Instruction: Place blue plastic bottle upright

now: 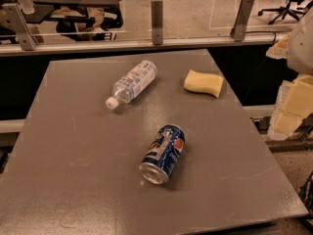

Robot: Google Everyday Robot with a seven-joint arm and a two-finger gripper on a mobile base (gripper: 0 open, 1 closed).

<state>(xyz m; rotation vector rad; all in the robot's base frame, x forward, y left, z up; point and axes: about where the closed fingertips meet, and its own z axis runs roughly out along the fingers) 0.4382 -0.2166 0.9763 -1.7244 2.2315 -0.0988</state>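
Bottle (132, 83) lying on its side, far-centre of the grey surface (58, 180), white cap pointing near-left. Blue can (164, 153) also on its side, closer to the front edge, well apart from the bottle. Yellow sponge (203, 82) right of the bottle, not touching. Hand (292, 109) at the right edge, off the surface, touching none of them; fully open

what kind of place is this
Likely a robot test area in an office or lab: a grey square table backed by a clear barrier panel on metal brackets, a black wheeled office chair beyond, and the robot's padded gripper at the right, off the table.
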